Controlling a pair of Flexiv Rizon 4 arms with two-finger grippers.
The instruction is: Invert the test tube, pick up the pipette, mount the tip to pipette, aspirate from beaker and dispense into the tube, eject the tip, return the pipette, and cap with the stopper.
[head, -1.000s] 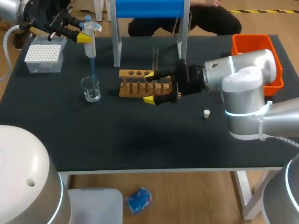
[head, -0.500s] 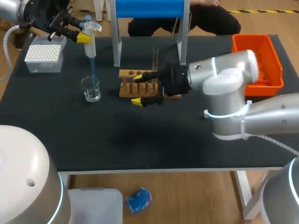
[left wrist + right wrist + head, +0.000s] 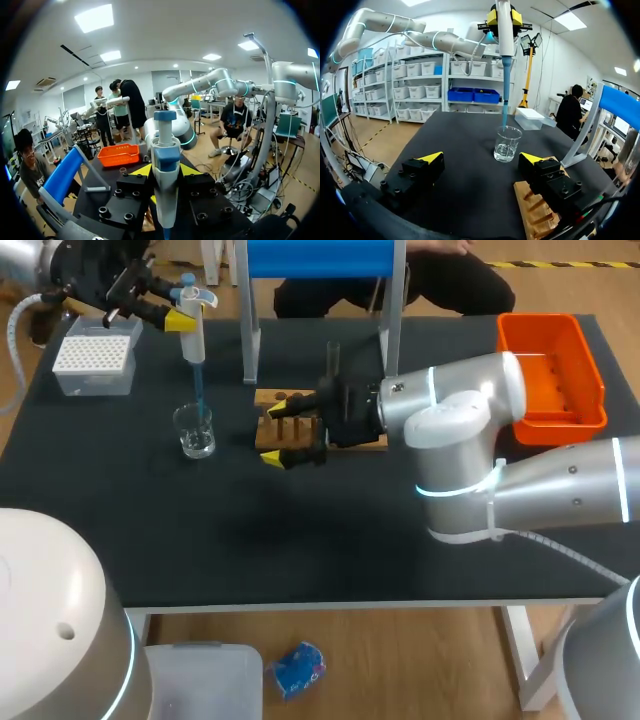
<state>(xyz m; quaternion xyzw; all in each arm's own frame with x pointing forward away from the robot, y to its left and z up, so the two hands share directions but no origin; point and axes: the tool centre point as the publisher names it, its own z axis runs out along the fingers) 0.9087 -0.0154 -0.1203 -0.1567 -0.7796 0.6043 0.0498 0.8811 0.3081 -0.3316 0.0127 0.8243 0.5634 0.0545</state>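
The pipette (image 3: 193, 332) hangs upright in my left gripper (image 3: 182, 318), whose fingers clamp its body just below the head; its blue tip (image 3: 198, 390) reaches down into the glass beaker (image 3: 194, 430). I judge it light and rigid, with the tip only pressed on; so the hold belongs on the body, and it should not knock the rim. My right gripper (image 3: 277, 433) stands wide, holding nothing, at the wooden rack's (image 3: 290, 397) beaker-side end, one finger over it; the test tube (image 3: 333, 360) stands upright in that rack, likely thin, slippery and fragile.
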